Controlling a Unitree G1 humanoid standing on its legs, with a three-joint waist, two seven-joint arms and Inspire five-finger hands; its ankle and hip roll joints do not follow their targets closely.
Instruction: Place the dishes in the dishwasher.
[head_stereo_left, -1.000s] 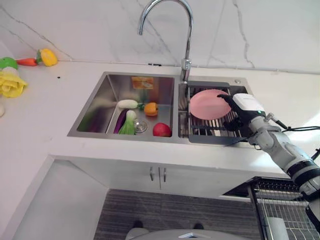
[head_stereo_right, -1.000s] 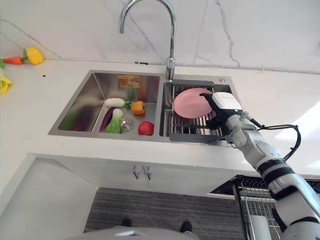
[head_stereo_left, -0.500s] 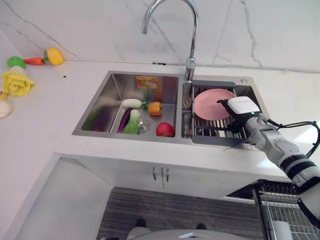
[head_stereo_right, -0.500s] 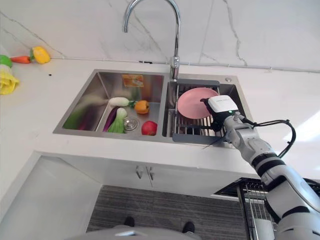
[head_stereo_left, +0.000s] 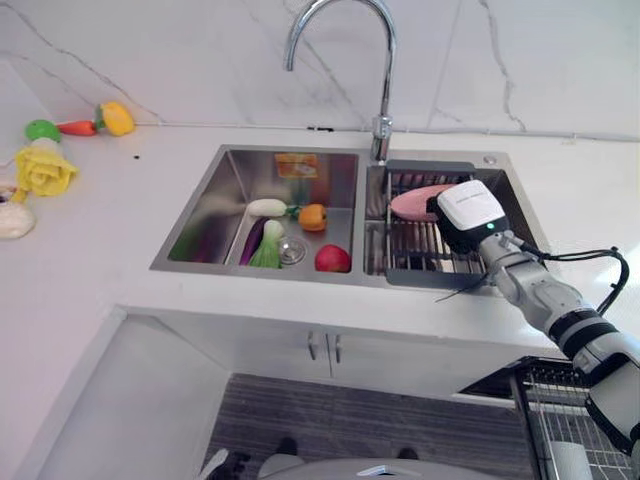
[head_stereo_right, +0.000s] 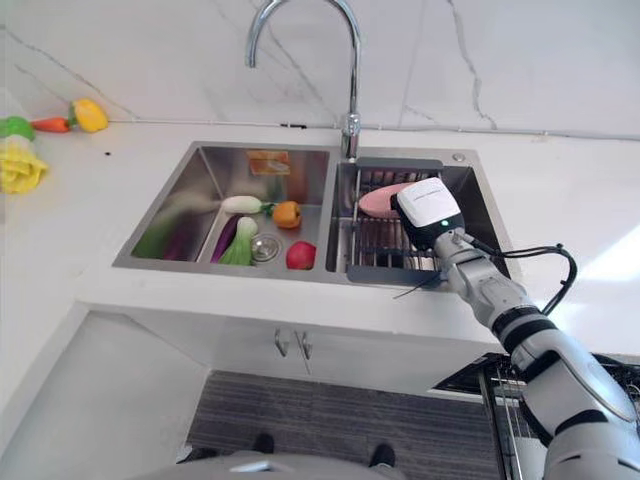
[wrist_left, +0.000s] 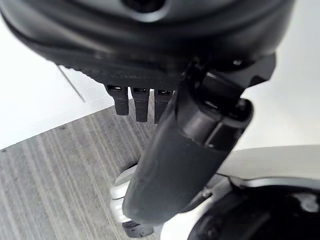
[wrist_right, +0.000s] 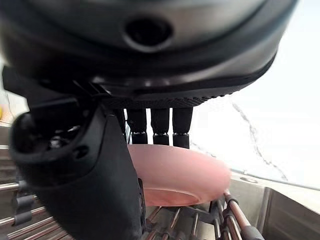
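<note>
The right hand (head_stereo_left: 470, 212) is over the sink's right basin, at the near edge of the pink plate (head_stereo_left: 415, 198). In the right wrist view its fingers (wrist_right: 160, 125) reach over the plate's top and the thumb (wrist_right: 80, 185) stands on the near side, so the hand looks closed round the rim, though how firmly I cannot tell. The plate is tipped up on the wire rack (head_stereo_left: 425, 250) that fills that basin, its far edge towards the tap (head_stereo_left: 345, 60).

The left basin holds toy vegetables and a red apple (head_stereo_left: 333, 259). More toy food lies far off on the counter (head_stereo_left: 90, 230) by the wall. At the lower right the corner of a wire dishwasher rack (head_stereo_left: 560, 420) shows, well below counter level. The left hand (wrist_left: 175, 165) hangs low by the floor, fingers relaxed, holding nothing.

From here the main risk is the grip. A hold on one edge of a smooth plate lets it pivot or slip as it lifts, and it could drop back on the rack. The rim could also catch on the rack's wires or the basin wall if the lift is too flat. The long swing down to the dishwasher rack gives more chance of a knock on the counter edge.
</note>
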